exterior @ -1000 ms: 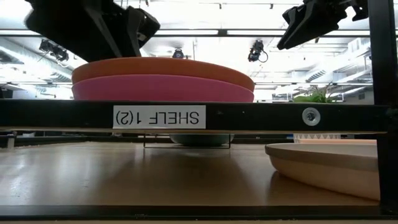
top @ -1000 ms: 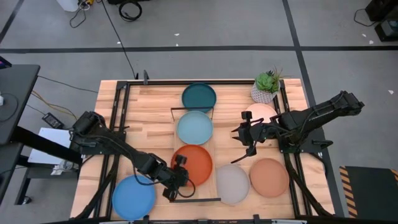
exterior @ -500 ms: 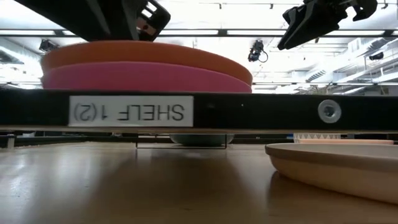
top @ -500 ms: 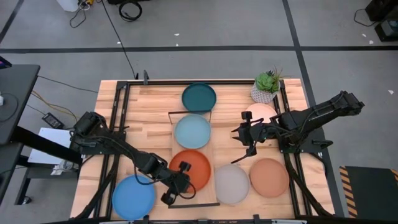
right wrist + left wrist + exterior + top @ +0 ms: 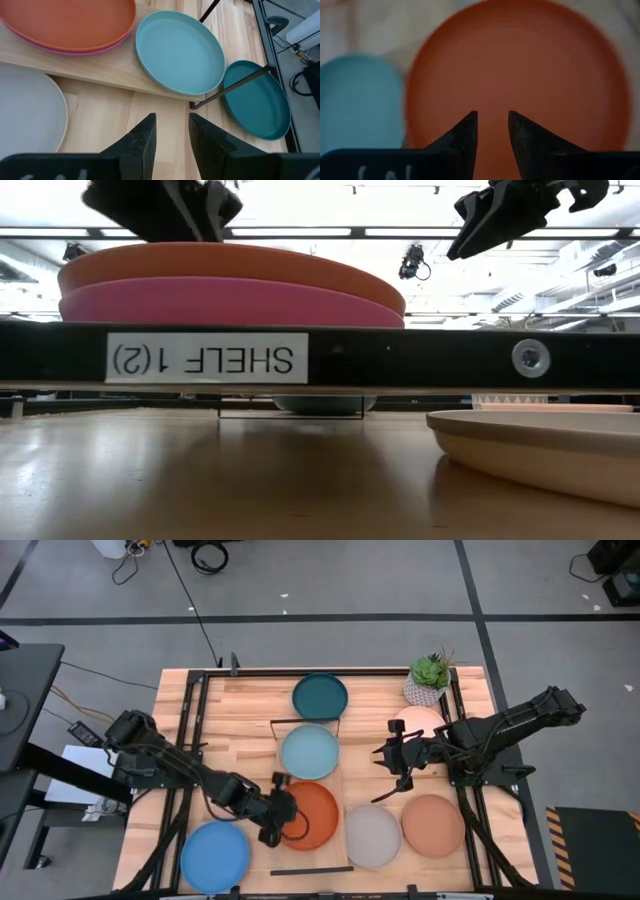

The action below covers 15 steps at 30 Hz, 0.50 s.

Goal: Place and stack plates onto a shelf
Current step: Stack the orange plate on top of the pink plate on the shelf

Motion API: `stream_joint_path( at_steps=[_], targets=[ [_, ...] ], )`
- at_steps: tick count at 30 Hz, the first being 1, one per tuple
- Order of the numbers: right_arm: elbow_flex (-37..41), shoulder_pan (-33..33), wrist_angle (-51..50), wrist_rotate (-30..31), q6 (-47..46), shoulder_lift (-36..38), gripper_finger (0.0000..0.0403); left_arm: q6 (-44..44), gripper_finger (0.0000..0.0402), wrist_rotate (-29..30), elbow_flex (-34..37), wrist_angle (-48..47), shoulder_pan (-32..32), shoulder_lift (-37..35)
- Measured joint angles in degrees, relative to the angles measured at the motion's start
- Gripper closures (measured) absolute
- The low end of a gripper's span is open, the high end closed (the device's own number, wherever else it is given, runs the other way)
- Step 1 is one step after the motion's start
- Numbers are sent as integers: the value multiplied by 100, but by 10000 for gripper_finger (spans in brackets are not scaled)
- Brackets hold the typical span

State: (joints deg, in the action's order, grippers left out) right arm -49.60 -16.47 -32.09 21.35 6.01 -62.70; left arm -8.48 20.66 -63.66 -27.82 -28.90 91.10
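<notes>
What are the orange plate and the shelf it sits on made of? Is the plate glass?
The orange plate looks like matte plastic, or perhaps glazed ceramic: solid even colour, soft dull sheen, not see-through, so not glass. The shelf looks like light unpainted wood, since grain lines show along the plank. Its end bar looks like black painted metal, with a screw head in it.

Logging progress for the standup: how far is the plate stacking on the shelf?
Done: the round orange plate sits on the magenta plate, and the pale aqua plate lies beside them on the light-wood shelf. In hand: nothing; the left gripper is open over the orange plate, and the right gripper is open and empty. Left: dark teal, bright blue, grey, terracotta and peach plates.
</notes>
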Motion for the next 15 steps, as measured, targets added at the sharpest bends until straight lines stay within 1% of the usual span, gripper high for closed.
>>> stream_joint_path(
  at_steps=[5,8,15],
  targets=[
    [27,12,47,1,1,0,282,-1025,285,77,-2,-900,268,-186],
    [136,48,200,1,91,0,282,-1330,285,179,-2,-1335,403,-191],
    [376,85,331,-1,65,0,282,-1984,285,397,-2,-1753,849,-191]
  ],
)
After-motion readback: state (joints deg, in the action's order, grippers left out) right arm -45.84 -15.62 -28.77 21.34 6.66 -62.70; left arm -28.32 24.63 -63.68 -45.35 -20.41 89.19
